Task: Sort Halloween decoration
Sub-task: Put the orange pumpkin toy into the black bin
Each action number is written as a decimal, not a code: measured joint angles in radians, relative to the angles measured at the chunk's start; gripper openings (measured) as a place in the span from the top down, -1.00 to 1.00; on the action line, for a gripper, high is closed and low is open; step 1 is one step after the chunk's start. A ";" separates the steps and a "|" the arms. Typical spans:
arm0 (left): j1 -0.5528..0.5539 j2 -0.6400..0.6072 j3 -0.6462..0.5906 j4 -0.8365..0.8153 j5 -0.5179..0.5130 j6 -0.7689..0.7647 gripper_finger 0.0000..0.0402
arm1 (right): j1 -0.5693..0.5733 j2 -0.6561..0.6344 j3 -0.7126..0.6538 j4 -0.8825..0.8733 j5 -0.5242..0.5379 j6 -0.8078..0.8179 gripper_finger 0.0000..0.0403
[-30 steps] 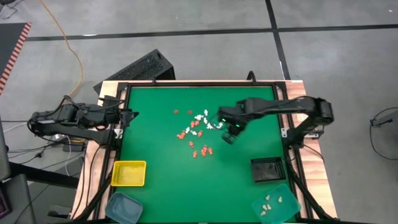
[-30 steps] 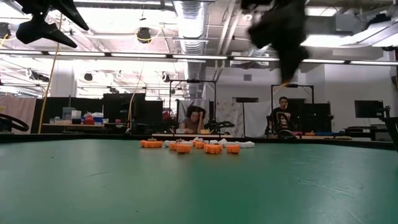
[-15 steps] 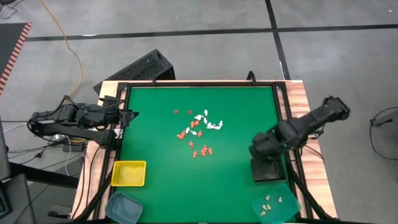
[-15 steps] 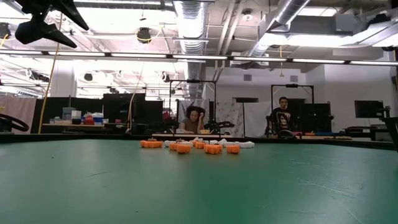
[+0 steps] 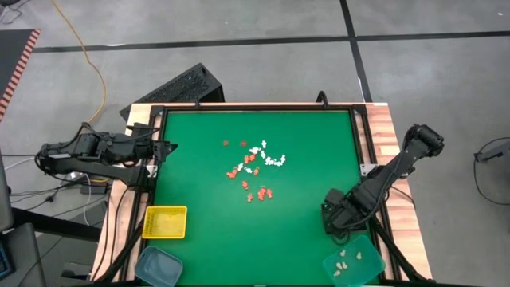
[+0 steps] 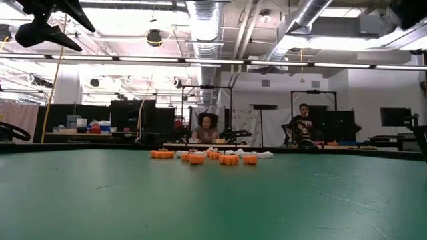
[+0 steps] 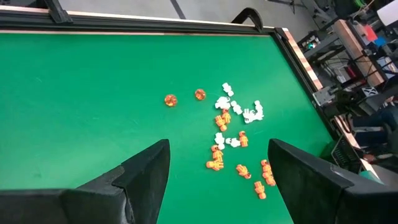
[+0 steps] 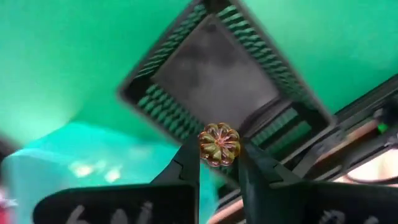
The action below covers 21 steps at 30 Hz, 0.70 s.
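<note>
Looking from above, you see the right gripper (image 5: 337,217) over the black tray (image 5: 344,221), and the left gripper (image 5: 163,148) waits at the table's left edge. Most Halloween decoration (image 5: 256,169) lies mid-mat. In the left wrist view, its fingers (image 7: 146,168) stand spread apart. In the right wrist view, the claw pinches one orange pumpkin trinket (image 8: 219,144) above the tray.

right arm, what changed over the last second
The right end effector, shut on a small orange pumpkin trinket, swung from the trinket pile mid-table to above the black tray at the near right. The left end effector stayed open at the left edge; pile and trays unchanged.
</note>
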 joint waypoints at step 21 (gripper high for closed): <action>0.000 0.000 0.000 0.000 0.000 -0.005 -0.30 | 0.003 -0.136 -0.258 0.286 0.033 0.026 0.22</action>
